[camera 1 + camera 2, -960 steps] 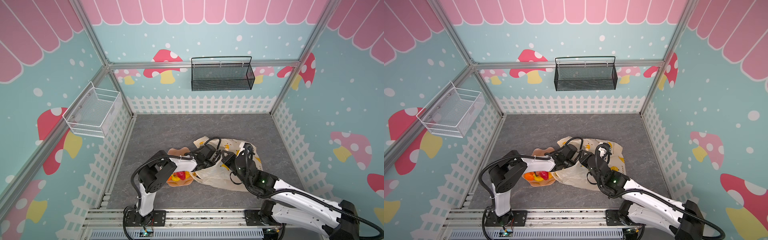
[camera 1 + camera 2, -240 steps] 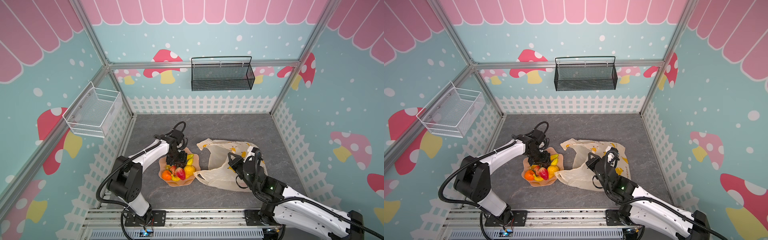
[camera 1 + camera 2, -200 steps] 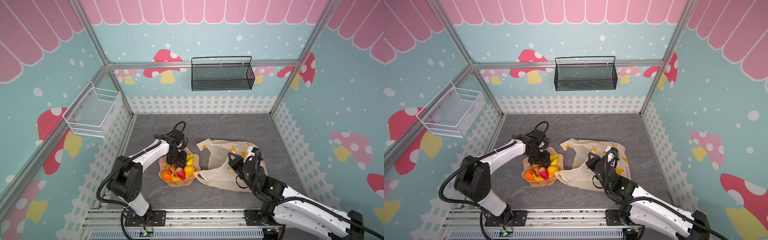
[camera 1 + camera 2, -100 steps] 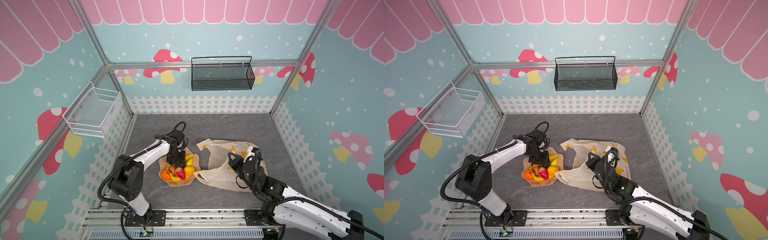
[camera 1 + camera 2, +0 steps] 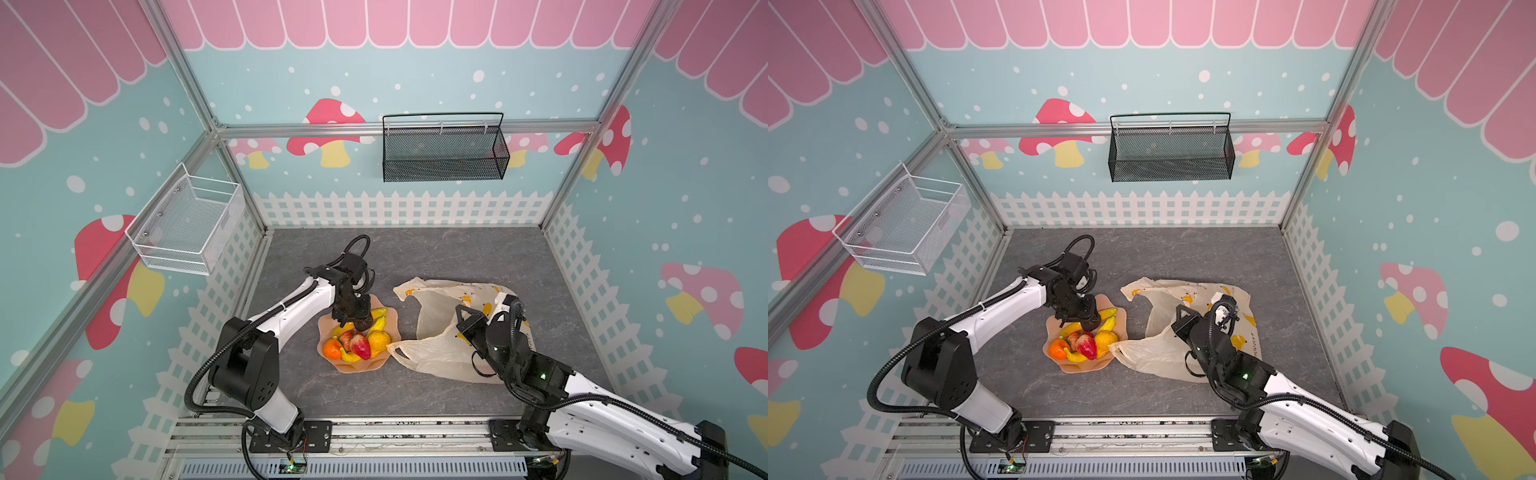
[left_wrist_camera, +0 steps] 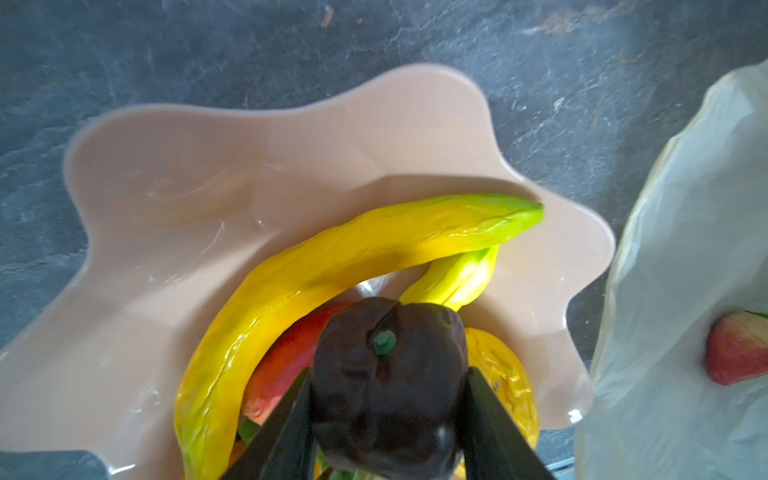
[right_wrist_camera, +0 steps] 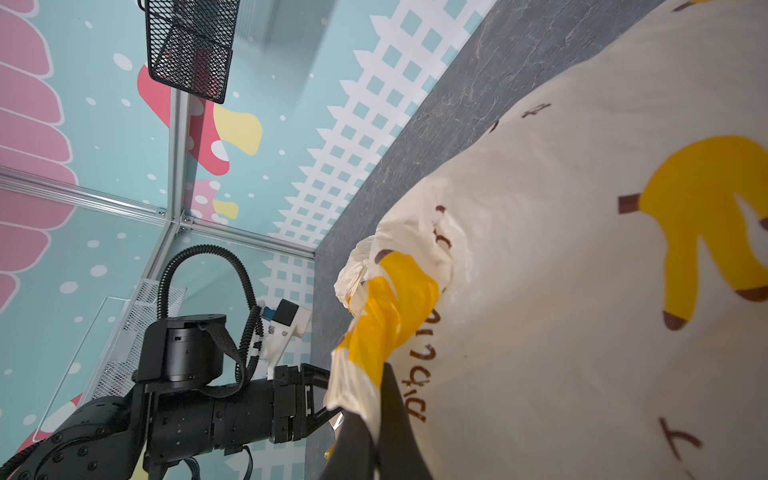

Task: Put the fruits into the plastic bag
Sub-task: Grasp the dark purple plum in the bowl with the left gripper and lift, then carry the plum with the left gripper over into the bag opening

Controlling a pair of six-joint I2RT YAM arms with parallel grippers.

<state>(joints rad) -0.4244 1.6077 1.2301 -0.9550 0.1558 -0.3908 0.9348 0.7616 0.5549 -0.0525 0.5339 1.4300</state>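
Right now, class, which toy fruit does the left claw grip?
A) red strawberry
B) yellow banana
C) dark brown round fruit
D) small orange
C: the left wrist view shows the left claw closed on both sides of the dark brown round fruit, over the peach wavy-edged plate.

Teal walls (image 5: pixel 415 62), printed with red mushrooms (image 5: pixel 330 129) and a white picket fence (image 5: pixel 399 208), enclosed a grey stone-patterned floor (image 5: pixel 436 257). A black mesh basket (image 5: pixel 442 153) hung on the back wall and a white wire basket (image 5: pixel 187 224) on the left one.
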